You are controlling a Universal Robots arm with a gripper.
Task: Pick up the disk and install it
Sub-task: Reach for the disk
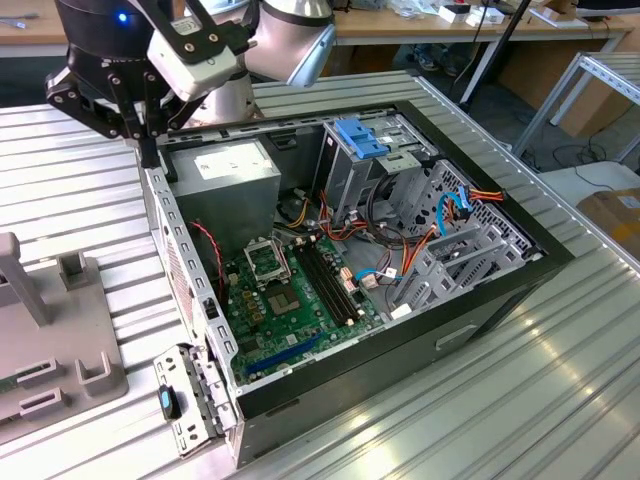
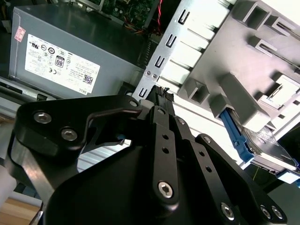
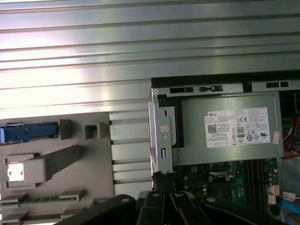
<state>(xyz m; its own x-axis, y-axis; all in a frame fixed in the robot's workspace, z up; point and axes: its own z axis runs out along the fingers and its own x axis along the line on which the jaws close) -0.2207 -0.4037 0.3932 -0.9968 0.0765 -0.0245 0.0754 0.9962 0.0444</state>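
Second wrist view: the pincer (image 2: 161, 92), closed tight and empty, hangs over the computer case (image 2: 161, 61) rim; the disk (image 2: 267, 145) stands on edge in the grey rack (image 2: 243, 61), well apart, long axis pointing toward the case

Exterior view: high off the arm, facing obliquely down at the open black desktop computer case (image 1: 490, 310) on the ribbed silver metal table (image 1: 560, 400), at middle distance.
First wrist view: straight down past the black metal gripper (image 3: 162, 176), above the case's corner.
Second wrist view: close, tilted, behind the gripper's linkage.
Shared: grey power-supply box with white label (image 1: 225, 165), in all three.
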